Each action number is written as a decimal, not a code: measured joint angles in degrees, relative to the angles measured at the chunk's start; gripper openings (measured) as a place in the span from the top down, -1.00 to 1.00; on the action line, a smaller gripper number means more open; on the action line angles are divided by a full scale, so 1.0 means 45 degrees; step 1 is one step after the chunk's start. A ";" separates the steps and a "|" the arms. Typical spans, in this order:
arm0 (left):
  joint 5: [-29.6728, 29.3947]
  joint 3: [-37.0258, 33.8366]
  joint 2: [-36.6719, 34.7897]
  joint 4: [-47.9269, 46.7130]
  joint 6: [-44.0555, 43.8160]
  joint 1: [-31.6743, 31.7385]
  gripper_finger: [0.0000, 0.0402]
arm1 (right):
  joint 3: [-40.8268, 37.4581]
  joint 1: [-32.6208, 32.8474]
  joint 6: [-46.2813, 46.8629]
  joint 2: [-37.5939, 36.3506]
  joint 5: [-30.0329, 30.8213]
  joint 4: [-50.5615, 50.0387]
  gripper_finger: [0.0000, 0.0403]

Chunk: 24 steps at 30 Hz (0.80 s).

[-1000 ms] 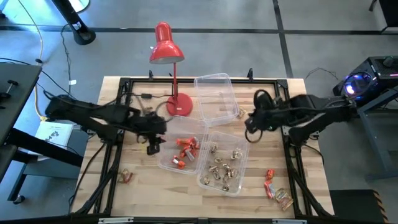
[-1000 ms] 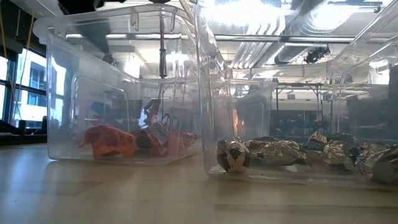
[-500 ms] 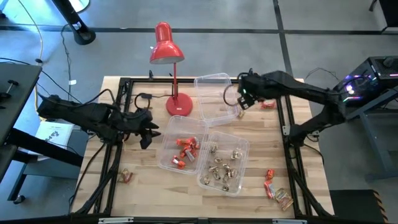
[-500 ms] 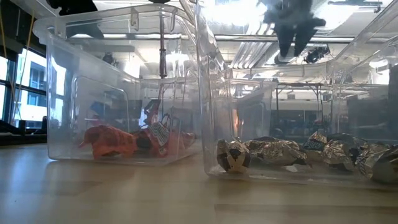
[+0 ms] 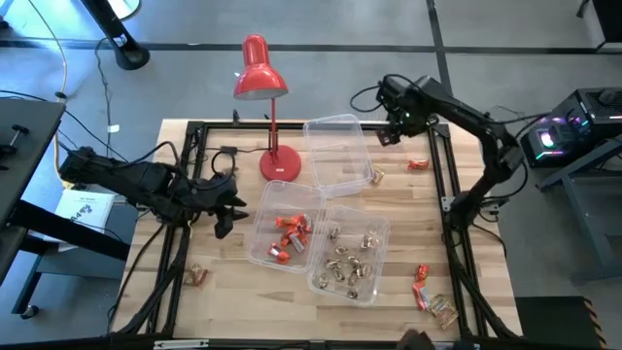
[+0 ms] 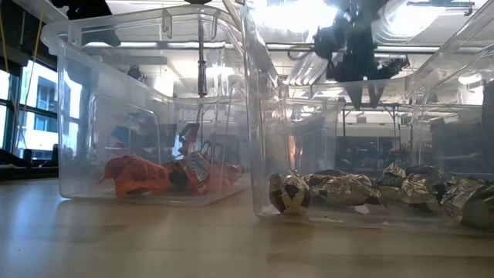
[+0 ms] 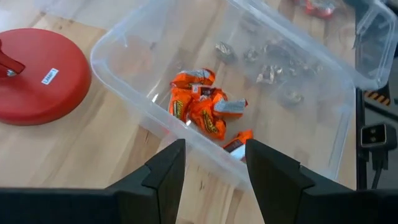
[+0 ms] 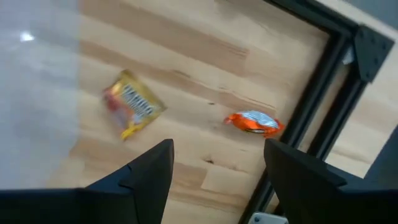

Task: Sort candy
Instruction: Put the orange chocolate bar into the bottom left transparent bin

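So the right hand [image 5: 392, 134] is up at the far side of the bench [image 5: 408, 233], fingers spread wide with nothing between them, hovering just past the near-empty tub [image 5: 339, 153]. Below it on the wood sit a yellow-and-red candy [image 8: 132, 109] and an orange one [image 8: 254, 122]. The left hand [image 5: 225, 216] hangs beside the tub of orange candy [image 7: 202, 107], fingers parted and empty. Gold-silver candy [image 5: 346, 260] fills the next tub over. A few loose pieces [image 5: 428, 292] lie at the near right corner, and one, gold-and-red I think, [image 5: 198, 275] at near left.
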 joint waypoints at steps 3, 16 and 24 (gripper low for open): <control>0.0041 0.0000 0.0000 -0.0249 0.0052 -0.0149 0.20 | -0.0067 -0.0826 0.0445 0.0534 0.0000 0.0049 -0.22; 0.0118 0.0000 0.0000 -0.0448 0.0264 -0.0435 0.20 | -0.6373 -0.1670 0.2031 0.0000 -0.0601 0.3803 -0.22; 0.0133 0.0000 0.0000 -0.0464 0.0157 -0.0424 0.20 | -0.8414 -0.1679 0.3539 -0.0057 -0.0493 0.7533 -0.22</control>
